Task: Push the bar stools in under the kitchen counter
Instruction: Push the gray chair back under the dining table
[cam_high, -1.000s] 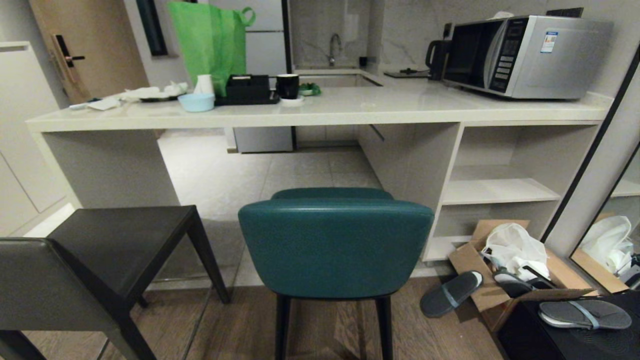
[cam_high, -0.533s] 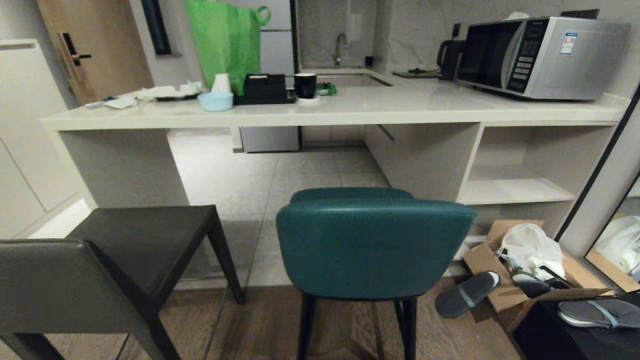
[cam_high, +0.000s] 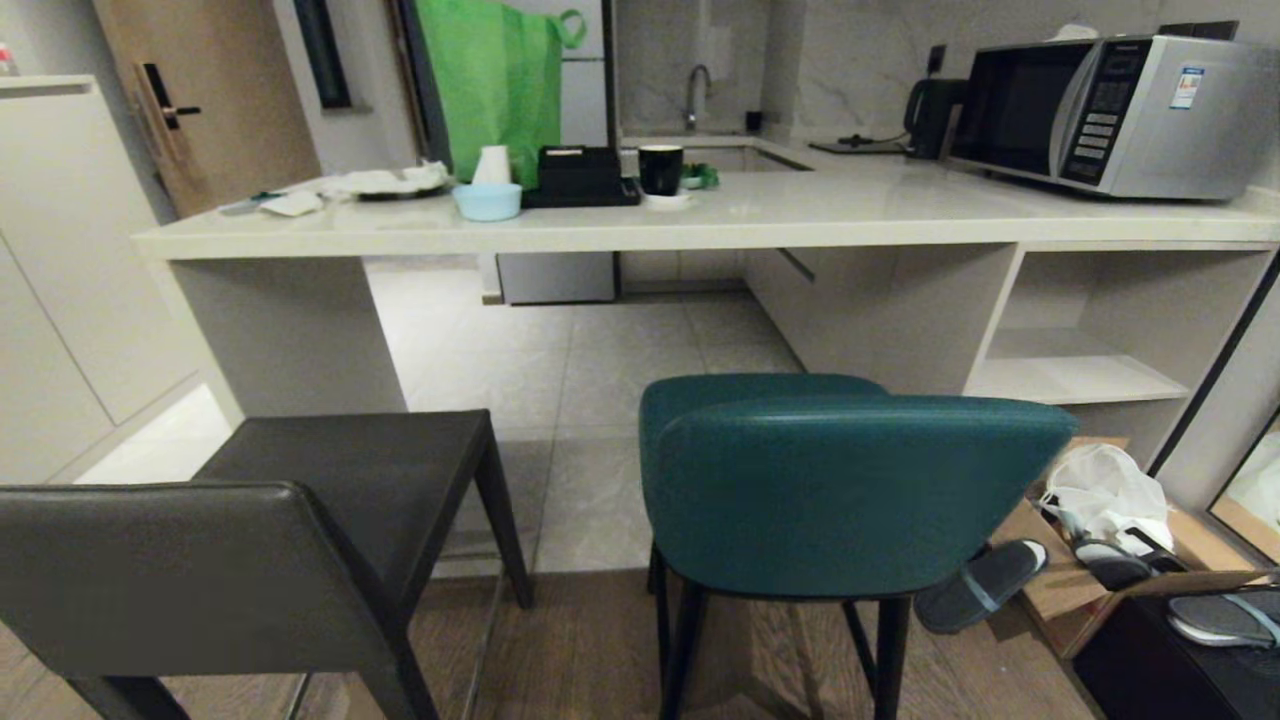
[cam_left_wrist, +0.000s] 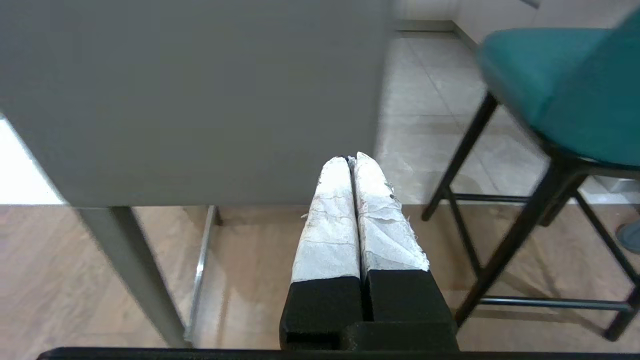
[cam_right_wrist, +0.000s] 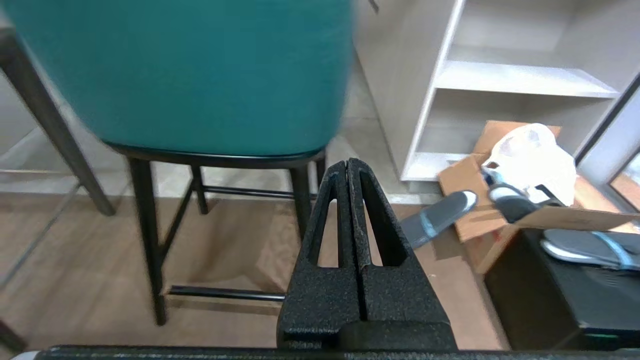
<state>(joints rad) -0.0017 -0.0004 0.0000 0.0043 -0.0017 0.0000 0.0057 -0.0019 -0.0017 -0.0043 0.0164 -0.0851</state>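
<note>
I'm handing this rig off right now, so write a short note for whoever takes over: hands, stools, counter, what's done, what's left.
Left hand: shut, empty, behind the dark grey stool, not touching.
Right hand: shut, empty, behind the teal stool, not touching.
Both stools stand on the floor out in front of the kitchen counter, backs toward the robot, grey on the left, teal on the right.
Done: nothing; neither stool is pushed in.
Left: push both stools under the counter. A slipper and a cardboard box lie right of the teal stool.

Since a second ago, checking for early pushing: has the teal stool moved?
No. The teal stool keeps its place in front of the counter; the camera shifted.
</note>
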